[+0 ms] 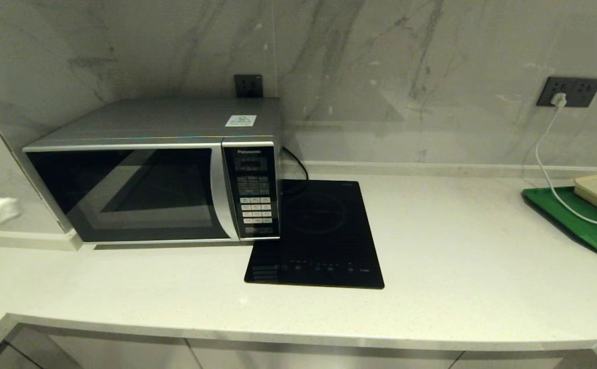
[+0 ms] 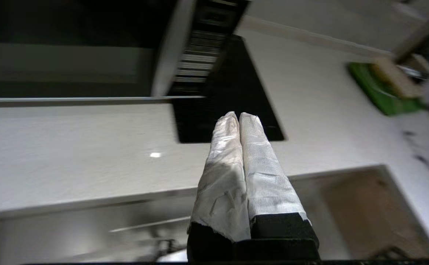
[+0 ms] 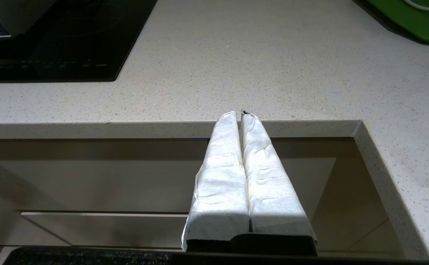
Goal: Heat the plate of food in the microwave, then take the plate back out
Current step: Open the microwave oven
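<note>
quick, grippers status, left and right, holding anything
left gripper: closed, holding nothing, up beside the microwave.
right gripper: closed, holding nothing, parked at the counter edge.

1. The head view looks down from above at the counter (image 1: 457,246), with the microwave (image 1: 155,169) at left of frame.
2. The left wrist view looks past its fingers (image 2: 229,147), tilted, at the cooktop (image 2: 236,92).
3. The right wrist view sits low and near the counter edge; all share the cooktop.
</note>
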You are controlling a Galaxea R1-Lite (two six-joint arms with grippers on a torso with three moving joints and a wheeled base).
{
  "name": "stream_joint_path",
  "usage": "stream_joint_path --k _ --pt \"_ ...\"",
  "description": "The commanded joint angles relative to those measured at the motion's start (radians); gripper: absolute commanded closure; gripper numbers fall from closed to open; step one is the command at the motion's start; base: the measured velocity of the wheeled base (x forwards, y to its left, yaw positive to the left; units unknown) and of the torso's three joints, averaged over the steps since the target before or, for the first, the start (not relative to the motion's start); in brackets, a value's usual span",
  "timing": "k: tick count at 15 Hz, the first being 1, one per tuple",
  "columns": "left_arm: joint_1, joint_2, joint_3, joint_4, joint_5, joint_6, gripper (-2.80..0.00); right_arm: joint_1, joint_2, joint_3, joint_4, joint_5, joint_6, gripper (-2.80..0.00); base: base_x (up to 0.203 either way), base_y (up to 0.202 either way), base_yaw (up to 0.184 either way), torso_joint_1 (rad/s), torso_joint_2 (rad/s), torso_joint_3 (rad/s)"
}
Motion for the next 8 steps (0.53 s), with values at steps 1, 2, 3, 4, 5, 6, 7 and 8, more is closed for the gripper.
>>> stream_joint_path --k 1,2,3,4,5,6,7,8 --pt "0.094 0.329 -0.038 -0.118 -0.396 -0.037 0.0 0.0 0.0 0.0 0.001 0.0 0.0 0.0 0.0 0.0 0.0 0.0 0.0 0.0" --pt "0.144 0.427 -0.046 -0.185 -0.538 -0.048 0.0 0.0 0.0 0.0 0.001 0.0 0.0 0.0 0.0 0.0 0.0 0.0 0.0 0.0" --pt "0.184 0.51 -0.051 -0.242 -0.649 -0.055 0.0 0.0 0.0 0.0 0.001 0.0 0.0 0.0 0.0 0.0 0.0 0.0 0.0 0.0" --pt "0.214 0.582 -0.051 -0.299 -0.74 -0.056 0.0 -0.001 0.0 0.0 0.001 0.0 0.0 0.0 0.0 0.0 0.0 0.0 0.0 0.0" --pt "0.234 0.638 -0.044 -0.358 -0.811 -0.044 -2.8 0.0 0.0 0.0 0.001 0.0 0.0 0.0 0.0 0.0 0.0 0.0 0.0 0.0" --pt "0.247 0.675 -0.031 -0.406 -0.875 -0.013 -2.8 0.0 0.0 0.0 0.001 0.0 0.0 0.0 0.0 0.0 0.0 0.0 0.0 0.0" --pt "0.253 0.706 -0.016 -0.43 -0.941 0.03 -2.8 0.0 0.0 0.0 0.001 0.0 0.0 0.0 0.0 0.0 0.0 0.0 0.0 0.0" --pt "0.254 0.742 -0.003 -0.445 -0.976 0.091 -2.8 0.0 0.0 0.0 0.001 0.0 0.0 0.0 0.0 0.0 0.0 0.0 0.0 0.0"
